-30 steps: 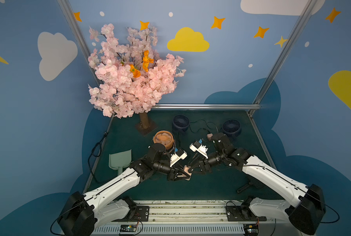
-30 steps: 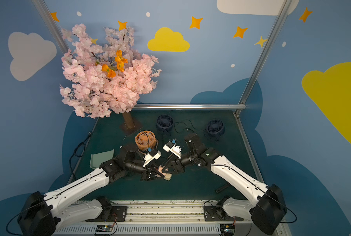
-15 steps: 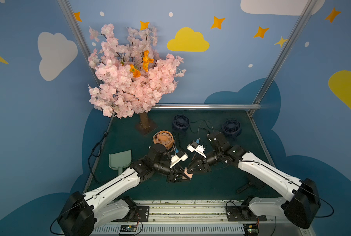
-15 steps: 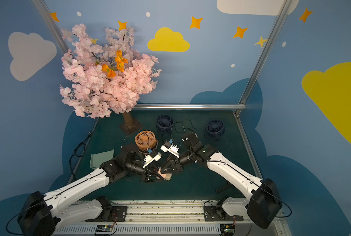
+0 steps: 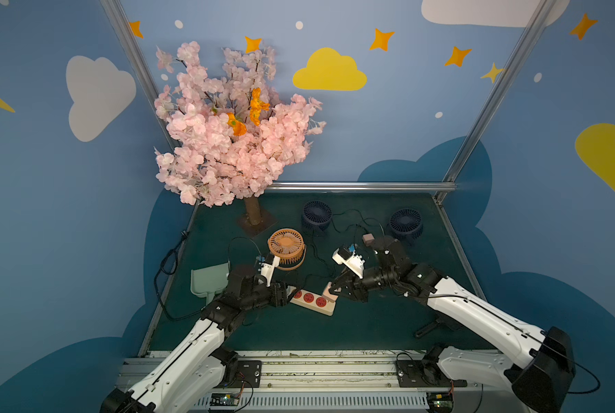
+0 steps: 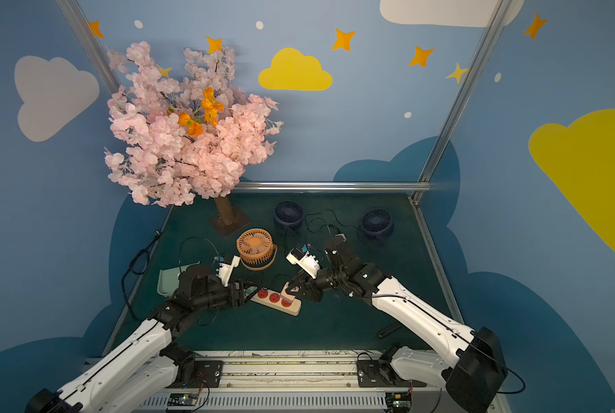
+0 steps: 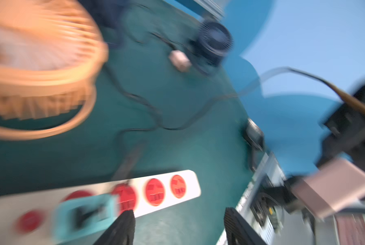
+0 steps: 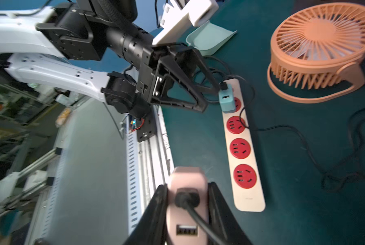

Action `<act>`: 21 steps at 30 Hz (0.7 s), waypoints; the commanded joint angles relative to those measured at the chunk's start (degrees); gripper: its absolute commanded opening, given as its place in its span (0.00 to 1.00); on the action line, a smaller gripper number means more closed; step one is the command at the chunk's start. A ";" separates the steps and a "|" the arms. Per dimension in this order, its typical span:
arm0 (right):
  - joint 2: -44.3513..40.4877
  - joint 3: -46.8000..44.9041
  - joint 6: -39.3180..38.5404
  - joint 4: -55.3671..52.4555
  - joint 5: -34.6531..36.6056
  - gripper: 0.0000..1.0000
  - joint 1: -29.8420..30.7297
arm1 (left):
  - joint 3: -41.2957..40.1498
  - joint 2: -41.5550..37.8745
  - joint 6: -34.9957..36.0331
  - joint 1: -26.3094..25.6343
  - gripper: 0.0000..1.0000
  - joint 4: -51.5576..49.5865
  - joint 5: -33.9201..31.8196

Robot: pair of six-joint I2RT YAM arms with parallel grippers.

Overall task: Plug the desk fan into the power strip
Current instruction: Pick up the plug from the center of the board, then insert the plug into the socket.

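Observation:
The cream power strip (image 5: pixel 325 309) (image 6: pixel 293 309) (image 8: pixel 251 197) lies on the green mat in both top views. A light-blue adapter (image 8: pixel 226 99) (image 7: pixel 84 214) sits in its first red socket; three sockets show bare. My left gripper (image 5: pixel 286 291) (image 6: pixel 249 290) (image 7: pixel 178 224) (image 8: pixel 212 98) stands open right beside that adapter, holding nothing. My right gripper (image 5: pixel 335 292) (image 6: pixel 291 291) (image 8: pixel 188 186) is shut on a pink adapter plug (image 5: pixel 329 290) (image 8: pixel 187 212) with a black cord, held just off the strip's other end. The orange desk fan (image 5: pixel 286 246) (image 6: pixel 255 247) (image 8: pixel 317 48) stands behind the strip.
Two navy fans (image 5: pixel 316 214) (image 5: pixel 406 221) stand at the back with black cords trailing across the mat. A second pink adapter (image 5: pixel 367 237) lies behind my right arm. A blossom tree (image 5: pixel 234 125) fills the back left, a green dustpan (image 5: pixel 207 280) the left side, a black tool (image 5: pixel 429 327) the front right.
My left gripper has opened and drawn back to the left, uncovering the strip's sockets. My right gripper holds the pink plug and has stayed in about the same place.

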 commanded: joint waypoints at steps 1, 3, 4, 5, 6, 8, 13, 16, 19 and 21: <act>0.89 -2.07 -3.34 8.85 12.39 0.00 3.84 | -0.35 -2.28 -3.11 6.50 0.68 -4.66 -2.51; 2.95 -2.21 -4.42 11.38 16.87 0.00 6.58 | -0.82 -2.35 -2.70 10.30 0.68 -5.81 -2.33; 4.21 -1.96 -5.16 12.21 18.60 0.00 7.71 | -1.02 -2.11 -2.63 12.10 0.67 -5.92 -2.73; 5.59 -1.58 -5.45 12.74 20.14 0.00 8.80 | -1.23 -1.69 -2.36 13.79 0.66 -5.78 -3.10; 7.36 -0.97 -5.52 13.22 21.10 0.00 9.66 | -1.32 -0.81 -2.12 15.08 0.65 -5.45 -3.31; 10.76 0.33 -5.66 14.28 21.55 0.00 10.85 | -1.38 1.30 -1.81 16.94 0.64 -4.31 -3.60; 18.67 4.92 -7.77 14.78 23.63 0.00 14.24 | -1.32 10.02 -1.49 17.52 0.60 -0.69 -0.64; 22.07 7.15 -7.21 14.26 25.63 0.00 14.72 | -1.35 14.64 -0.93 17.58 0.58 -0.10 1.88; 24.77 9.31 -6.83 13.54 27.16 0.00 14.65 | -1.80 17.95 -0.67 17.49 0.58 0.77 3.30; 26.40 10.54 -6.93 13.27 26.98 0.00 14.65 | -1.96 19.42 -0.09 17.59 0.58 1.31 2.70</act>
